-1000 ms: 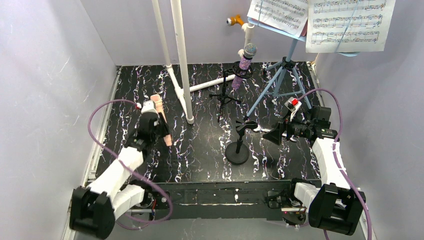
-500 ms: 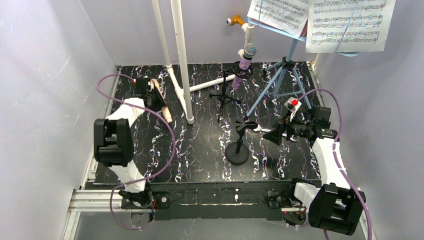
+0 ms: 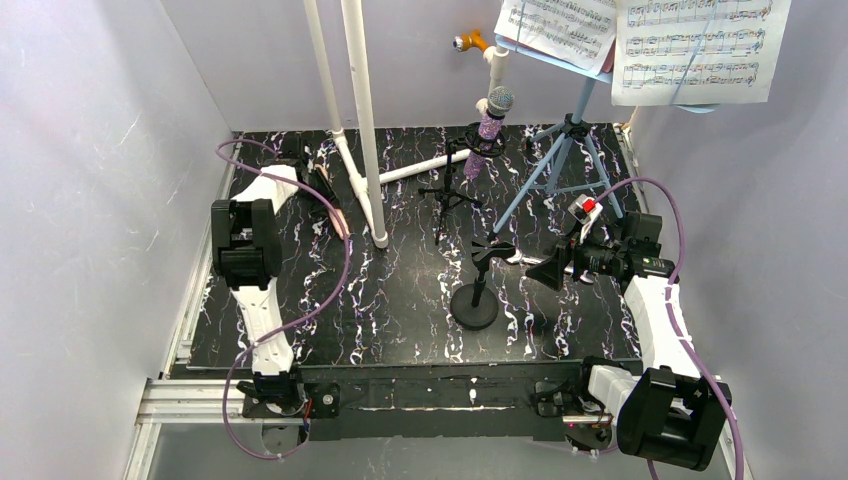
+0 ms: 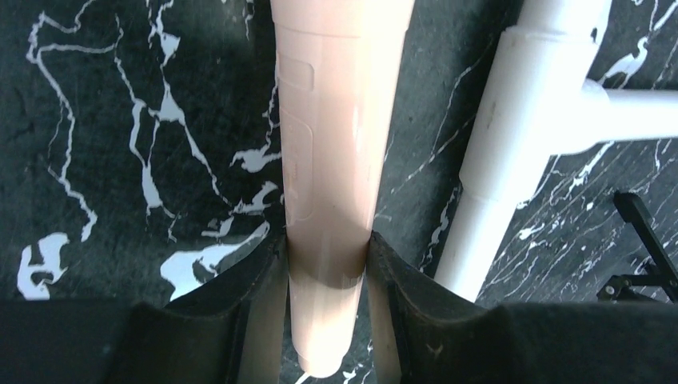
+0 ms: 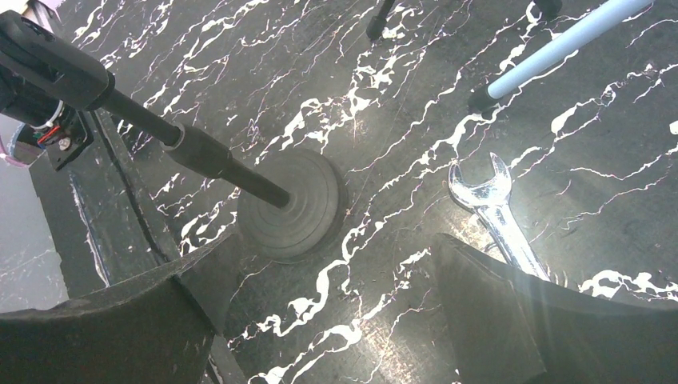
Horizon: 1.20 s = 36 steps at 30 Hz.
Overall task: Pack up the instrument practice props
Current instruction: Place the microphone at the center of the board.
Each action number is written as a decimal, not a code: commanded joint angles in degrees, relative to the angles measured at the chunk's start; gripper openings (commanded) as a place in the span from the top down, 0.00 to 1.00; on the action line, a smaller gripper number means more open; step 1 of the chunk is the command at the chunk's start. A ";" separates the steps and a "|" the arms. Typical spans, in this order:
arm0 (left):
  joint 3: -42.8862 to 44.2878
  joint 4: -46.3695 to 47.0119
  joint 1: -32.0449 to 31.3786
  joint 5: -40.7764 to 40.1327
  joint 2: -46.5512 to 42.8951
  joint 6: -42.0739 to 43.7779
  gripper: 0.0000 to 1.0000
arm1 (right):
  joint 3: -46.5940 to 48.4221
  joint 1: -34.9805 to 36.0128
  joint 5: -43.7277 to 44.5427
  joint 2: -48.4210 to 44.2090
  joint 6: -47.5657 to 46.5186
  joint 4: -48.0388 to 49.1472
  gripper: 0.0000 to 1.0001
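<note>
Carefully, the left gripper (image 4: 328, 268), clenched on the peach microphone (image 4: 336, 120), should steer it clear of the white pipe (image 4: 520, 136) just beside (right gripper (image 5: 336, 268) hangs released).

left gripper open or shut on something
Shut on the peach microphone: in the left wrist view the left gripper has its fingers pressed against both sides of the handle, no gap showing.

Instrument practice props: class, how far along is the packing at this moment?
Done: nothing looks packed. In hand: left gripper clamps the peach microphone. Remaining: purple glitter microphone in its black tripod, round-base holder, light-blue music rack with sheet-music pages, all standing; the right gripper is open near the holder.
</note>
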 commanded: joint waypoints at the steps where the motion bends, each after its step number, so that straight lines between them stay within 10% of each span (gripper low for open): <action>1: 5.13 -6.43 0.10 1.40 1.88 -0.84 0.72 | 0.03 -0.17 -0.34 -0.10 -0.85 1.05 0.02; 6: 5.09 -6.77 0.10 1.33 1.10 -0.58 0.39 | -0.01 -0.17 -0.07 -0.02 -0.91 1.14 0.02; 27: -18.17 8.92 3.27 20.17 -21.24 4.60 0.18 | -0.26 -0.23 0.91 -0.15 -1.22 1.31 0.02; 36: -24.83 7.08 4.05 13.58 -26.48 7.35 0.13 | -0.28 -0.26 0.90 0.07 -1.31 1.32 0.02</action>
